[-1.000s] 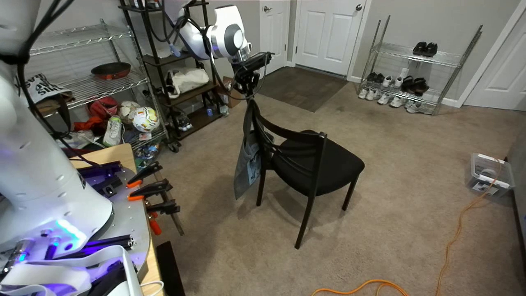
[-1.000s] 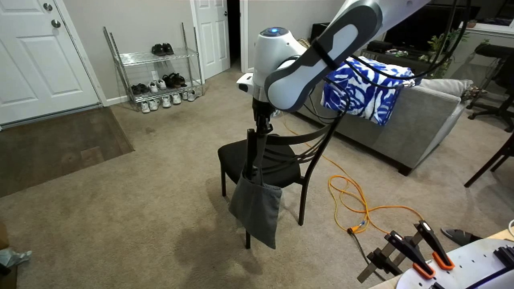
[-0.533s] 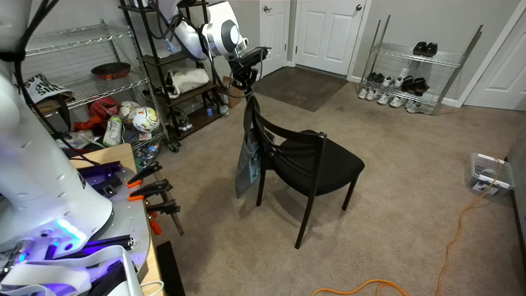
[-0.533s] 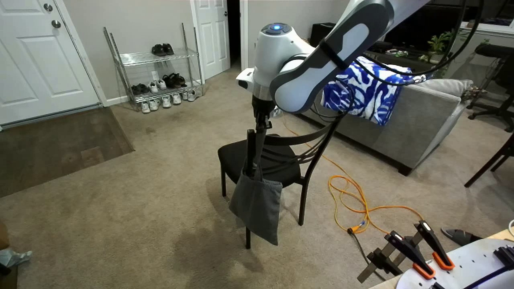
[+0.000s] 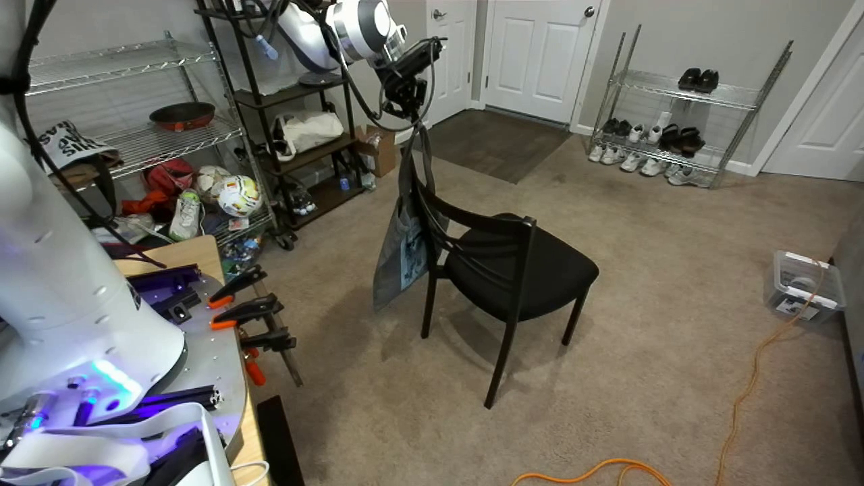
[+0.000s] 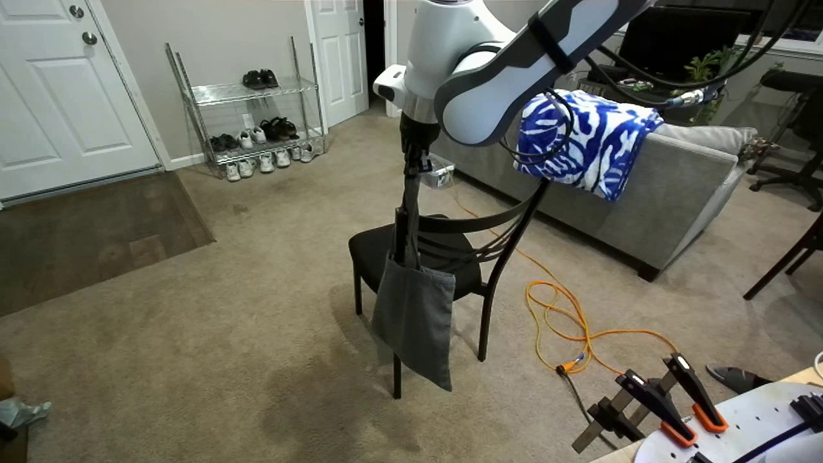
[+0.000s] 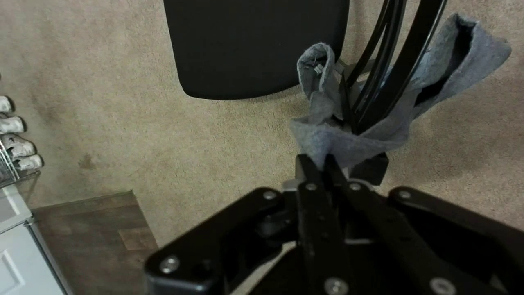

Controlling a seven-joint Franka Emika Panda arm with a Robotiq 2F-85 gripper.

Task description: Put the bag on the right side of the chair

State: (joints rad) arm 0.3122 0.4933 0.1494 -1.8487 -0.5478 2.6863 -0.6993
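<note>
The grey-blue cloth bag [image 5: 399, 253] hangs by its straps beside the backrest post of the black chair [image 5: 540, 270]. The bag [image 6: 418, 315] and chair [image 6: 379, 254] show in both exterior views. My gripper [image 5: 413, 121] is shut on the top of the straps, above the corner of the backrest; it also shows in an exterior view [image 6: 413, 170]. In the wrist view, the fingertips [image 7: 319, 164] pinch the bag's grey cloth [image 7: 352, 143]. The straps run down around the end of the backrest, on both sides of it. The chair seat [image 7: 258, 45] lies beyond.
A table with clamps [image 5: 246, 310] stands near the robot base. Wire shelves [image 5: 182, 128] stand along the wall, and a shoe rack [image 5: 682, 101] stands farther off. A grey couch [image 6: 624, 212] and an orange cord [image 6: 578, 328] are beyond the chair.
My gripper has moved up, after a slight dip, and the straps are now stretched above the backrest corner. The bag has shifted slightly up and away from the chair post. The chair has not moved.
</note>
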